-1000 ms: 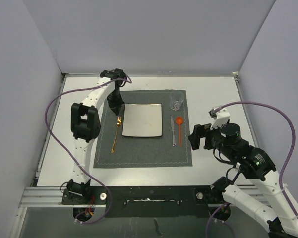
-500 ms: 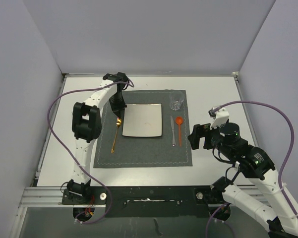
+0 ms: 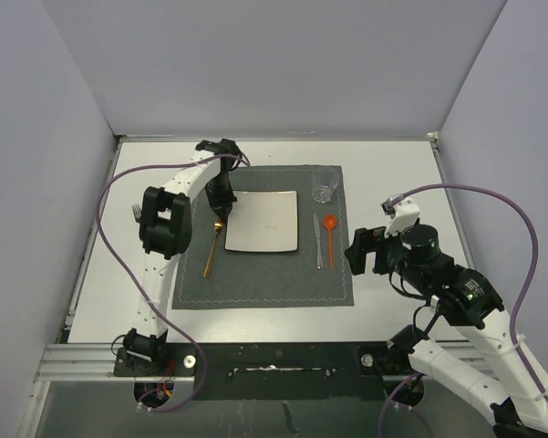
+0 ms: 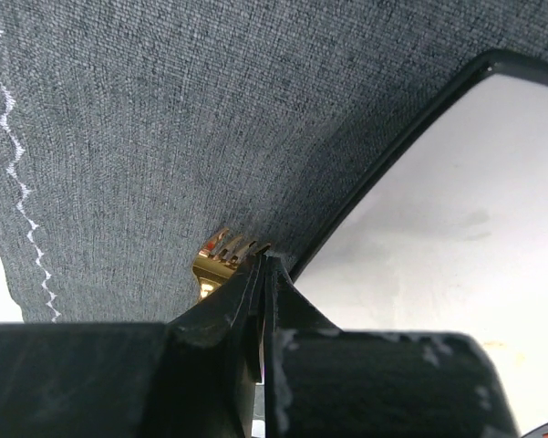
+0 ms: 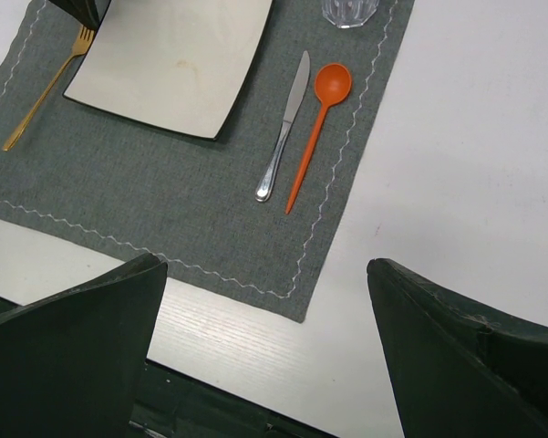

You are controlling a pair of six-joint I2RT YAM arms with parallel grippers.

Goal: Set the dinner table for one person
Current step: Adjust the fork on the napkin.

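Place setting on the white counter [image 3: 397,173], which spans the space ahead of both arms.
Left end effector [image 3: 223,210], fingers pressed together, tips at the gold fork's [image 3: 211,251] tines beside the square plate [image 3: 263,222]. Right end effector [image 3: 359,252] gapes wide by the grey placemat's [image 3: 255,278] right edge, near the knife [image 3: 317,242] and orange spoon [image 3: 329,233].

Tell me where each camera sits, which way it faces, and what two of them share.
Top external: above and behind the bases, looking down on dinner table, placemat, left arm, right arm.
Left wrist: low over the placemat, facing plate and gold fork; shut left gripper below.
Right wrist: raised at right, looking down at knife and orange spoon; open right gripper fingers in lower corners.
Shared: both wrist views show plate and fork.
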